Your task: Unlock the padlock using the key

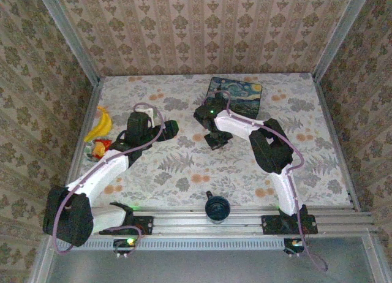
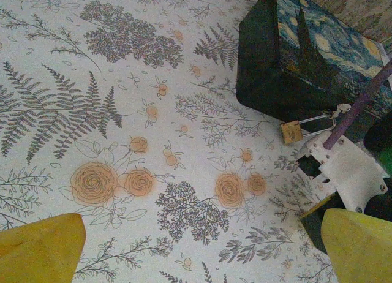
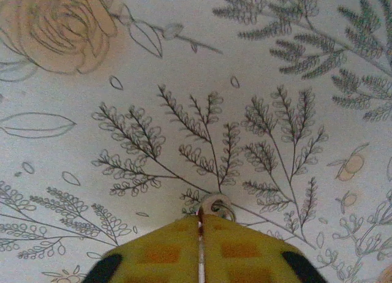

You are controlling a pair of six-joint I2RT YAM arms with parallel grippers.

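table (image 1: 177, 166), floral top, both arms reaching out over the middle. box (image 1: 236, 94), dark blue swirly-sky paint, sits at the far side. Not the target, just what's behind the lock.

left gripper (image 2: 201, 234): yellow fingers (image 2: 43, 249) spread as wide as they go, nothing between them, hovering over bare table with the lock ahead and to its right.

right gripper (image 3: 199, 220): fingers pressed flat together, low over the table, a small silver loop poking out at the tips. I read that as the key (image 3: 214, 204), pinched by its bow or ring. Blade is hidden, so I can't confirm which way it points.

padlock (image 2: 291, 132): tiny brass body lying flat on the table just beside the box's near bottom corner, thin silver shackle (image 2: 318, 119) running toward the box. Can't tell if it's through a hasp. The right gripper's wrist is just beside it.

handling call: the lock is light, hard, smooth metal, so it'll likely skate the moment the key pushes in. I'd brace it with the left fingers across the brass body's flat sides, leaving the keyhole end free. Skip the shackle: too thin, and it has to pop. The key is stiff but tiny and likely to pivot under torque, so grip it firmly close to the bow. Keyhole not visible from here.
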